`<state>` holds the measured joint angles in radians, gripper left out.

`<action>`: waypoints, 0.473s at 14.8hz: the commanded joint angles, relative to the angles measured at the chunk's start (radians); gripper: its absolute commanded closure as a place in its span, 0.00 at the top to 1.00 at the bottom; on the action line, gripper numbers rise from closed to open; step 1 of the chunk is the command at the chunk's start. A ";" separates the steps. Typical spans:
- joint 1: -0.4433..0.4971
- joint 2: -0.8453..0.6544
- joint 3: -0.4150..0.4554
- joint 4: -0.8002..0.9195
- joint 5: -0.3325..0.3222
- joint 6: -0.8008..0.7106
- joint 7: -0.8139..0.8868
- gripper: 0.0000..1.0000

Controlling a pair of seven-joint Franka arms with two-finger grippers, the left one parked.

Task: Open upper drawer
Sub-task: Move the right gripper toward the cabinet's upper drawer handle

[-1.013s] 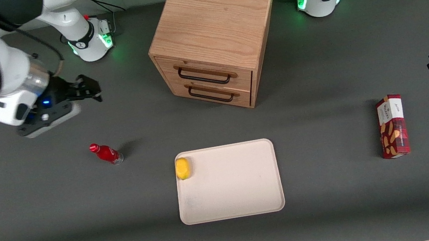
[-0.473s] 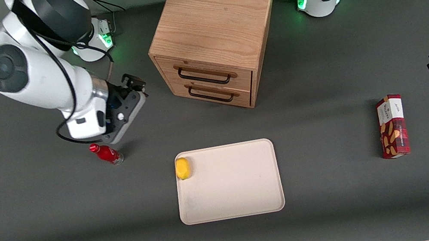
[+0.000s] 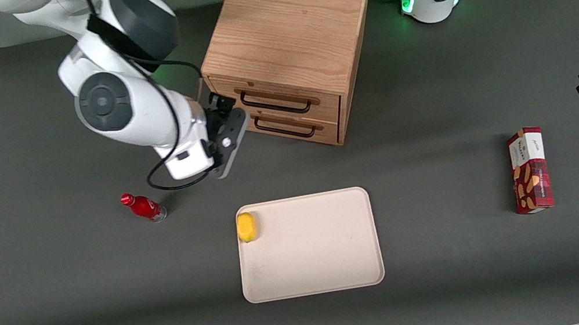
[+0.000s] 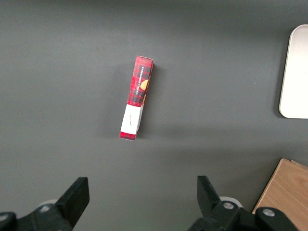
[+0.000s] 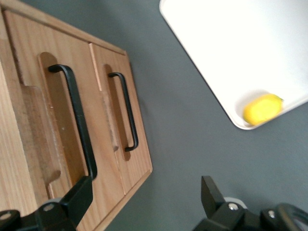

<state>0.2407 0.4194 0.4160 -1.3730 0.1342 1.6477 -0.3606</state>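
The wooden cabinet (image 3: 289, 21) stands at the table's back middle, both drawers closed. The upper drawer (image 3: 329, 103) is light oak with a long black bar handle (image 3: 275, 105). The lower drawer (image 3: 284, 128) sits under it. My right gripper (image 3: 225, 113) is open and empty. It hovers in front of the drawers at the end of their handles toward the working arm's side. In the right wrist view the gripper (image 5: 144, 197) is open, one finger (image 5: 77, 202) lies just below the end of the upper drawer's handle (image 5: 79, 125), and nothing is between the fingers.
A cream tray (image 3: 314, 276) with a yellow fruit (image 3: 246, 227) lies nearer the front camera than the cabinet. A red bottle (image 3: 144, 207) stands toward the working arm's end. A red snack box (image 3: 529, 169) lies toward the parked arm's end.
The right arm has swung from the working arm's end of the table toward the cabinet. The gripper now sits at the drawer fronts. Nothing else has moved.
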 commanded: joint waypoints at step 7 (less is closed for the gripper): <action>0.121 0.085 -0.005 0.038 -0.028 0.055 -0.093 1.00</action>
<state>0.3428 0.4722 0.4163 -1.3705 0.1299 1.6947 -0.4214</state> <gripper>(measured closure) 0.000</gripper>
